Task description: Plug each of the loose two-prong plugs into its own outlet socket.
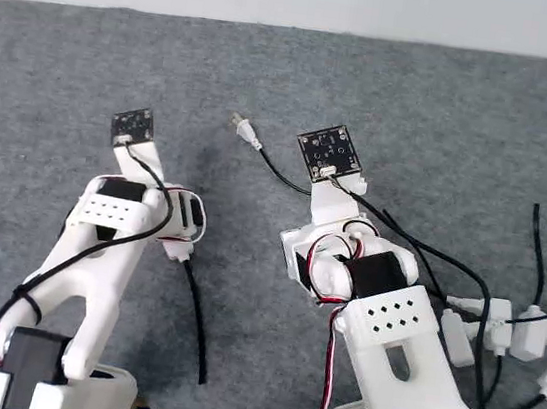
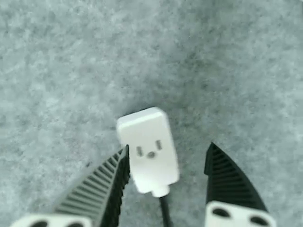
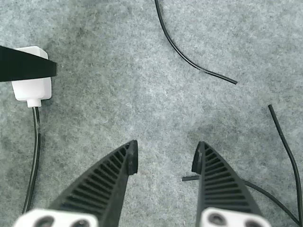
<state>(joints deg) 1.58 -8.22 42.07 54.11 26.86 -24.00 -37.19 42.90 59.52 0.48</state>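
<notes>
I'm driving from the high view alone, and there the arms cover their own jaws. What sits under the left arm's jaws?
Observer: A white outlet socket lies on the grey carpet, slotted face toward the camera. It is between the open jaws of the left gripper.
Operator: Is it clamped?
Observer: No. One jaw is right at its side and the other stands clear of it.
Operator: And the right arm?
Observer: The right gripper has its jaws open over bare carpet, with nothing between them.
</notes>
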